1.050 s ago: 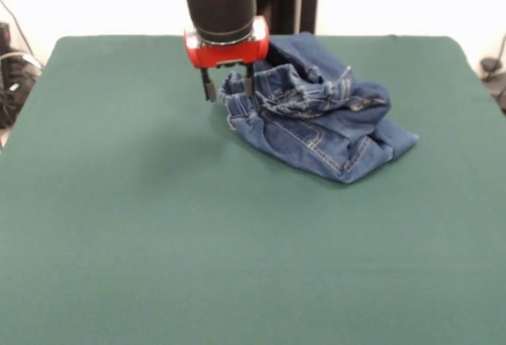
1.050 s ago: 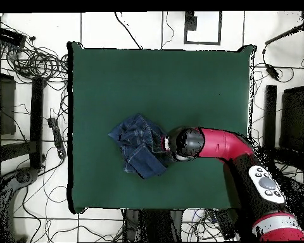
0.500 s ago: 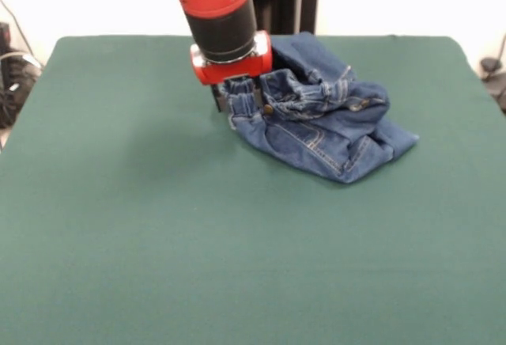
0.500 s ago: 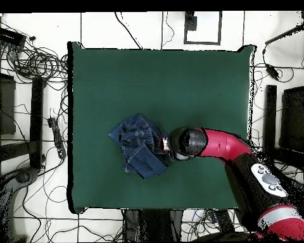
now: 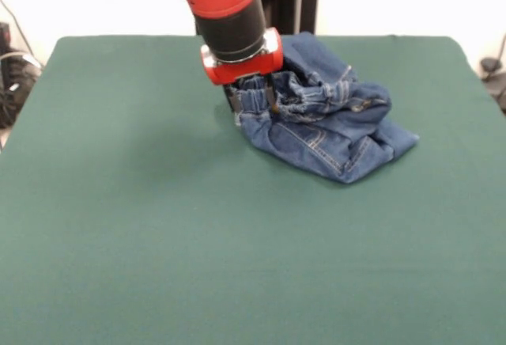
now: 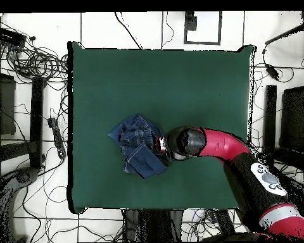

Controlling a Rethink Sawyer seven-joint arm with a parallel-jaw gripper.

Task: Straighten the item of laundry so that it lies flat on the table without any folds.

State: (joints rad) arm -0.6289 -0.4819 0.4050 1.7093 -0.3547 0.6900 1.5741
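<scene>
The item of laundry point(image 5: 332, 127) is a small pair of dark blue jeans, crumpled in a heap on the far middle of the green table point(image 5: 158, 226). Its gathered waistband faces left and the legs are folded under and behind. My gripper point(image 5: 253, 106) is down at the heap's left edge. Its two dark fingers stand apart, one on each side of the waistband end, so it is open around the cloth. In the overhead view the jeans point(image 6: 134, 144) lie left of centre, with the gripper point(image 6: 161, 147) at their right edge, mostly hidden under the arm's wrist.
The red arm point(image 6: 224, 144) crosses the table's right half in the overhead view. Cables point(image 6: 34, 60) and stands lie on the floor around the table point(image 6: 167, 82). Green felt stretches wide in front of and left of the jeans.
The gripper has moved right and lower, from beside the heap to astride the waistband end. The waistband edge has been pushed slightly right. The fingers stay spread.
</scene>
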